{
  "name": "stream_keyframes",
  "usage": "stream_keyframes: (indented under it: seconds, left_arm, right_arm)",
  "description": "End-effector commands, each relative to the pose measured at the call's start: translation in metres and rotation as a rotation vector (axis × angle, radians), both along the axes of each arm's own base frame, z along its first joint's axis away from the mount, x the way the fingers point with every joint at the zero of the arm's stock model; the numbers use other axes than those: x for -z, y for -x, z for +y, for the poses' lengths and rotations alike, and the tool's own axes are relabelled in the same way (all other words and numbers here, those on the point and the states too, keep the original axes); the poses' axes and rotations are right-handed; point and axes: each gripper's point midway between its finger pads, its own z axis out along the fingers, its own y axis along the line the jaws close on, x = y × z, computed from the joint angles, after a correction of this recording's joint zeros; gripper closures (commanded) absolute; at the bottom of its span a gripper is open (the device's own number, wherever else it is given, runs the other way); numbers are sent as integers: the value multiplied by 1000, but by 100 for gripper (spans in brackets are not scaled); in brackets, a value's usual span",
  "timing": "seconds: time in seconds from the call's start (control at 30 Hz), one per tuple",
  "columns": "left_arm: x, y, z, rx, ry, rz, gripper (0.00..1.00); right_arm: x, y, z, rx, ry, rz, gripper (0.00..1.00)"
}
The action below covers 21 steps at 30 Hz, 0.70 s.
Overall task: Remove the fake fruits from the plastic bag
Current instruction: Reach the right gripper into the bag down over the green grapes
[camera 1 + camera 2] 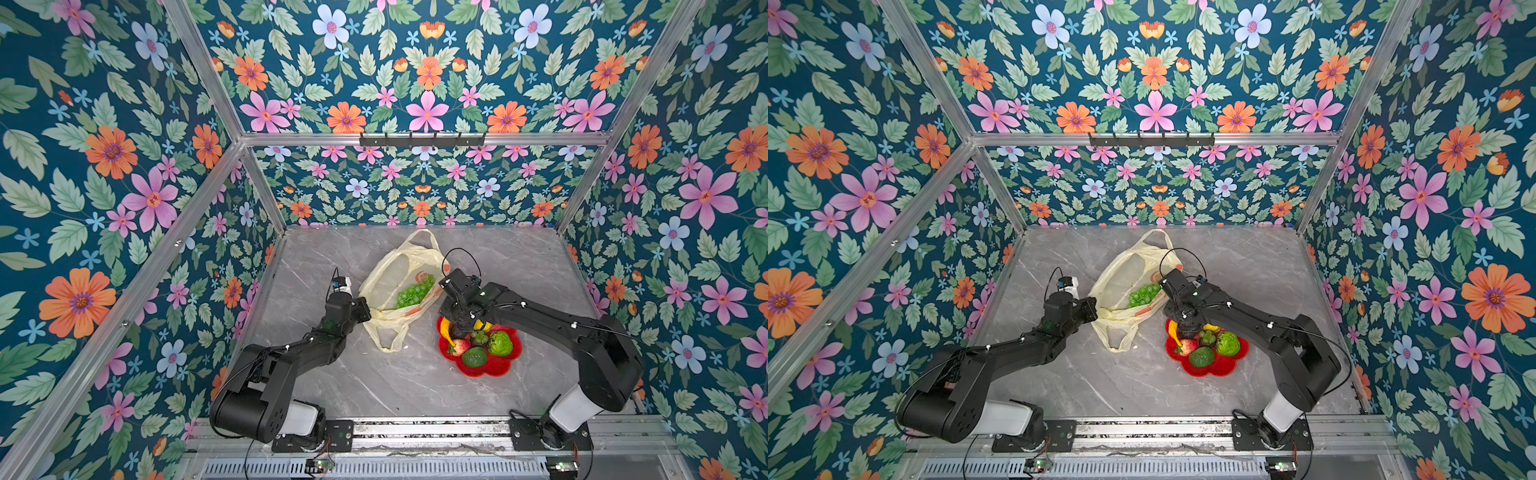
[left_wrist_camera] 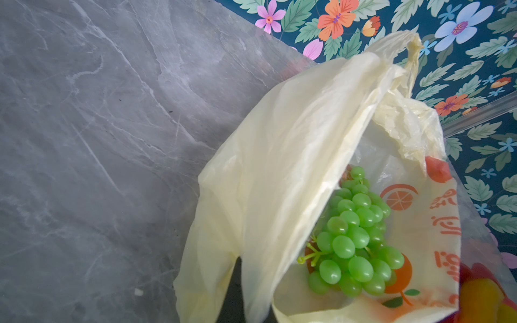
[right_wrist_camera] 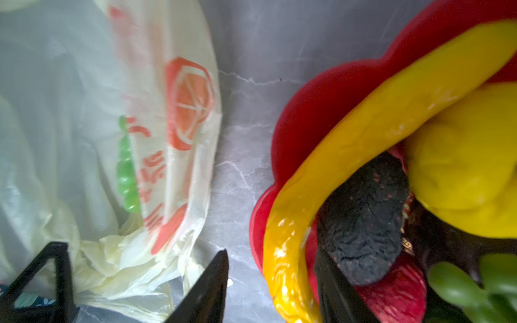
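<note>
Top views both show the plastic bag [image 1: 395, 286] laid on the grey marble surface [image 1: 374, 386], about midway between the left and right edges and nearer the back edge. Its mouth is pulled open, and a green grape bunch [image 1: 415, 291] is seen inside it. The left gripper [image 1: 366, 309] is clenched on the bag's left rim. In the left wrist view the cream film is draped over a dark finger [image 2: 233, 296], and the bunch is shown lying on the inner wall beside an orange-slice print.

A red flower-shaped plate [image 1: 498, 368] is set just beside the bag, toward the right edge and closer to the front edge. On it are gathered a yellow banana [image 1: 446, 330], a red strawberry [image 1: 460, 346], a dark green fruit [image 1: 474, 356], a bumpy bright green fruit [image 1: 500, 343] and a small grape cluster [image 1: 479, 336].

The right gripper [image 1: 460, 328] is held over the plate's back-left lobe, above the banana. In the right wrist view its black fingers are parted and nothing is clamped between them. A dark avocado [image 3: 363, 223] and a yellow lemon [image 3: 461, 167] are seen against the banana's inner curve. Whether a finger touches any fruit cannot be told.
</note>
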Motion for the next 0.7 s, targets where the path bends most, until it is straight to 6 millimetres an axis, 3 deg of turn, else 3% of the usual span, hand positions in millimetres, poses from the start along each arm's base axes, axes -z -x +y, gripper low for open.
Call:
stream_keyframes:
  seconds: [0.0, 0.13, 0.37, 0.5, 0.67]
  left_arm:
    - [0, 1, -8, 34, -47, 3, 100]
    - [-1, 6, -29, 95, -97, -10, 100]
    - [6, 8, -45, 146, -120, 8, 100]
    - [8, 9, -51, 169, -97, 16, 100]
    - [11, 10, -51, 170, -94, 24, 100]
  right_arm:
    - [-25, -9, 5, -79, 47, -126, 48]
    - [-45, -21, 47, -223, -24, -161, 47]
    - [-17, -41, 112, -351, -78, -49, 38]
    - [0, -43, 123, -349, -89, 2, 37]
    - [18, -28, 111, -330, -50, 38, 37]
